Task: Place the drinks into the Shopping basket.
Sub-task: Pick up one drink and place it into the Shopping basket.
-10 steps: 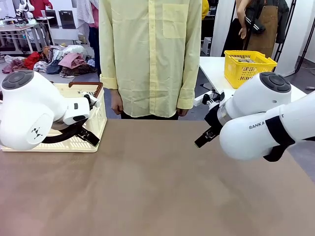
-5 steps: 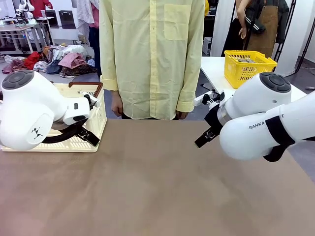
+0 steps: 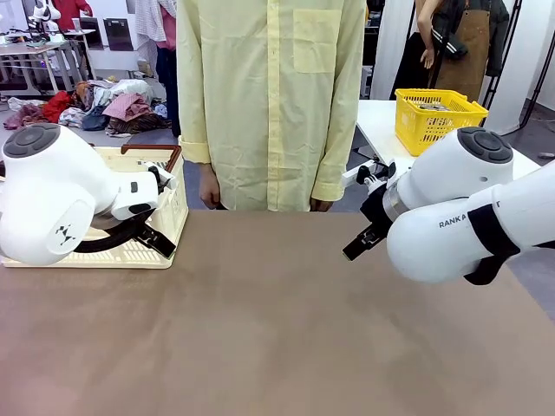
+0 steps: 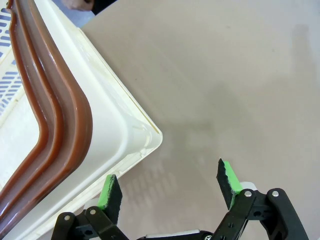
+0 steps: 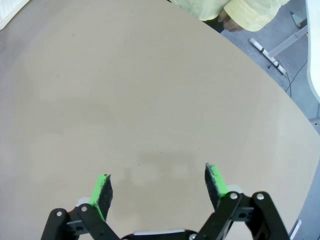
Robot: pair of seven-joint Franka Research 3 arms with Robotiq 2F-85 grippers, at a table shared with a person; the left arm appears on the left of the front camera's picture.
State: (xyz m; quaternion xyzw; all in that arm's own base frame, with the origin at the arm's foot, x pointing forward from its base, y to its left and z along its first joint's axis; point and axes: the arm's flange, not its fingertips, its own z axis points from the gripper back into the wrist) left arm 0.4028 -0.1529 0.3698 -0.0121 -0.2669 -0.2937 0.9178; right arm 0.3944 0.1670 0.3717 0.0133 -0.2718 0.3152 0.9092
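The Shopping basket [image 3: 171,213], cream-white with a dark brown rim, stands at the table's far left, half hidden behind my left arm [image 3: 52,204]. In the left wrist view its brown handle and cream corner [image 4: 117,125] lie just left of my left gripper [image 4: 168,177], which is open over the bare tabletop with nothing between its green pads. My right gripper [image 5: 158,177] hangs open above the brown table at the right side, also holding nothing. The drinks are out of view.
A person in a yellow shirt [image 3: 269,95] stands at the far edge, hands [image 3: 209,186] down at their sides. A yellow mesh basket [image 3: 434,117] sits on a separate white table at the back right. The brown tabletop [image 3: 277,329] spreads between both arms.
The person has shifted slightly to the right. Neither arm nor the basket has moved.
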